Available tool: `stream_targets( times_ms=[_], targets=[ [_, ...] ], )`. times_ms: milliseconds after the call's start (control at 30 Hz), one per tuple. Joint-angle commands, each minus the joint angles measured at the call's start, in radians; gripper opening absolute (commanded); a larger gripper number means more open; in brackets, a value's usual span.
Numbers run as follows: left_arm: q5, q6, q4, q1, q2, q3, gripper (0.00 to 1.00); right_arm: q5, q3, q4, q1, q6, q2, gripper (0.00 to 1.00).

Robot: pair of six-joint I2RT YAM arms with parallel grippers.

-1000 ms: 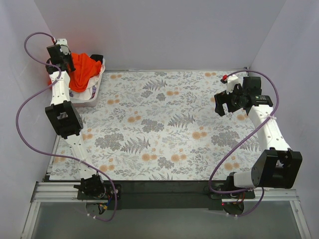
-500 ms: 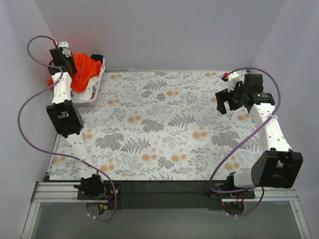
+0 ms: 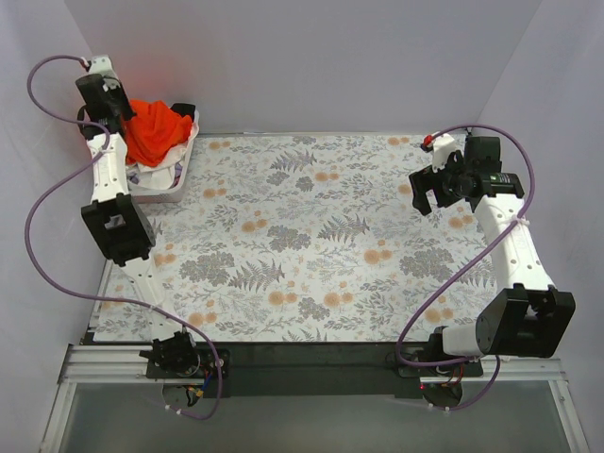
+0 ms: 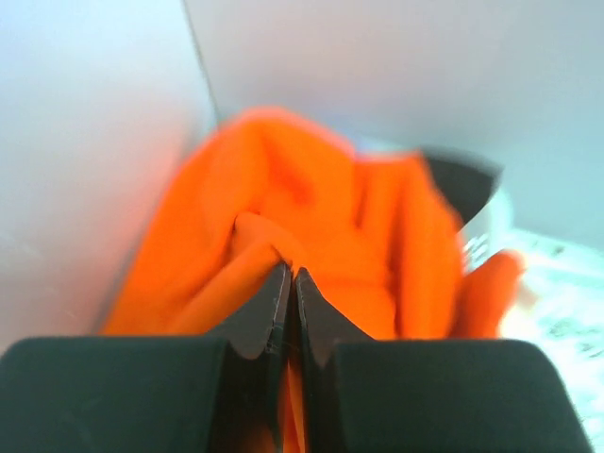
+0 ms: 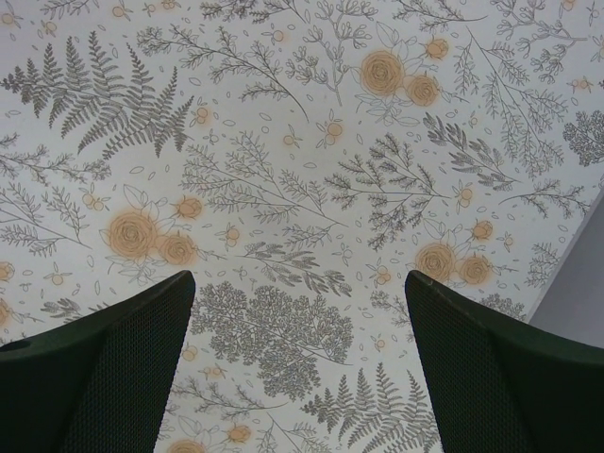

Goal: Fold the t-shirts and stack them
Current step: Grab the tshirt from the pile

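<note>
The left arm point(image 3: 111, 203) reaches into the upper left corner. Its left gripper point(image 4: 288, 274) is clenched on a fold of the orange-red t-shirt point(image 3: 156, 132), which sits crumpled and peaked in the white bin point(image 3: 189, 160). The right arm point(image 3: 505, 236) hovers at upper right over the floral cloth point(image 5: 283, 142), with the right gripper point(image 5: 297, 278) spread wide and holding nothing.

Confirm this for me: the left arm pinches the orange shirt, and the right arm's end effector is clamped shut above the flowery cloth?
Not quite: the right end effector stands wide open above the flowery cloth, as the right wrist view shows. The left end effector is shut on the orange shirt.
</note>
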Motion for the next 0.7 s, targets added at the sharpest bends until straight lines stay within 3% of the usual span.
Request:
stream_targets(
  times_ms=[0,200,333,500,667],
  targets=[
    [0.112,-0.020,0.204,0.003,-0.238,0.045,0.00,-0.033,0.020,0.003,0.000,-0.010,-0.041,0.98],
    [0.221,-0.130,0.328,0.003,-0.332,0.045,0.00,-0.043,0.020,0.003,0.000,-0.007,-0.043,0.98],
    [0.438,-0.204,0.411,-0.023,-0.401,0.063,0.00,-0.048,0.033,0.005,0.000,0.000,-0.044,0.98],
    [0.496,-0.140,0.471,-0.190,-0.483,0.044,0.00,-0.060,0.041,0.008,0.000,0.007,-0.052,0.98],
    [0.494,-0.181,0.491,-0.358,-0.511,0.071,0.00,-0.063,0.049,0.008,0.000,0.010,-0.057,0.98]
  ],
)
